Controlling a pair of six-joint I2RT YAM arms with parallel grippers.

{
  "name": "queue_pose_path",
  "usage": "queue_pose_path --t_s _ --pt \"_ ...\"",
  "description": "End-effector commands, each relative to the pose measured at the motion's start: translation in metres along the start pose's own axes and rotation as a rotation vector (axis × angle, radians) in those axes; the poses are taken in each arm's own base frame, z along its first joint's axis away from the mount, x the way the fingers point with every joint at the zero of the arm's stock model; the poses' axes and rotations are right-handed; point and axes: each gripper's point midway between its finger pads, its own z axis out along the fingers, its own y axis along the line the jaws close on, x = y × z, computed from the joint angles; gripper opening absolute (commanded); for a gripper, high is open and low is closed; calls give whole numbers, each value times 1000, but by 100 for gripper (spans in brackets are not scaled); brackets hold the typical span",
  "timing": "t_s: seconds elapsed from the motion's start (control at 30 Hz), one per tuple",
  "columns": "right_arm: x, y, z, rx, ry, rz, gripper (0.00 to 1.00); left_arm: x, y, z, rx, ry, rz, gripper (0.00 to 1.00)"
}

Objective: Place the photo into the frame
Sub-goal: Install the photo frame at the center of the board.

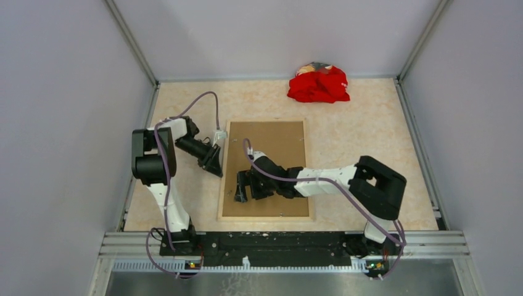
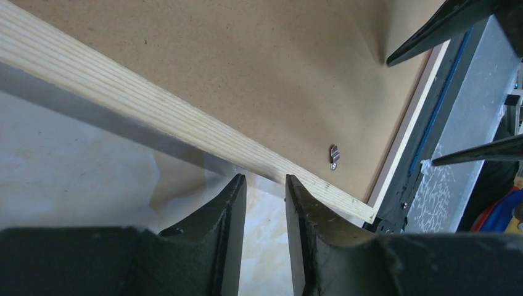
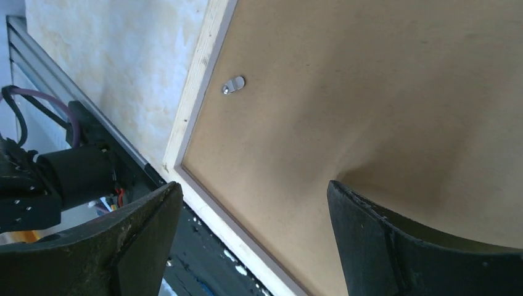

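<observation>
The frame [image 1: 222,185] lies back-up on the table, its light wood rail showing in the left wrist view [image 2: 154,111] and the right wrist view [image 3: 196,86]. A plain brown backing board [image 1: 274,145] fills it. The photo is hidden; no print shows in any view. My left gripper [image 1: 215,166] sits at the frame's left rail, just outside it, jaws a narrow gap apart with nothing between them [image 2: 265,180]. My right gripper [image 1: 240,187] hovers over the board's lower left part, jaws wide open and empty [image 3: 254,185].
A small metal turn clip [image 2: 333,156] sits on the board near the frame's near-left corner, also in the right wrist view [image 3: 233,84]. A red cloth [image 1: 318,84] lies at the back of the table. The black base rail [image 1: 277,240] runs along the near edge.
</observation>
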Motion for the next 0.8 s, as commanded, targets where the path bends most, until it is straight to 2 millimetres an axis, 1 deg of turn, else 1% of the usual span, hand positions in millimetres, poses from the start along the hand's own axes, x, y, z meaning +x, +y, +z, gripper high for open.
queue_pose_path --t_s 0.0,0.1,0.17,0.33,0.47,0.77 --pt "-25 50 13 -134 -51 -64 85 -8 2 2 17 -40 1 35" --pt "-21 57 24 -170 -21 -81 82 -8 2 4 27 -43 -7 33" --pt "-14 60 32 -190 25 -90 80 -8 4 5 24 -41 -13 32" --pt "-5 62 45 -211 75 -95 78 -5 9 7 14 -28 -22 30" --pt "-1 64 51 -222 102 -92 78 -5 10 5 4 -26 -15 30" --pt "5 58 62 -227 141 -67 78 -6 9 3 -7 -24 -5 29"
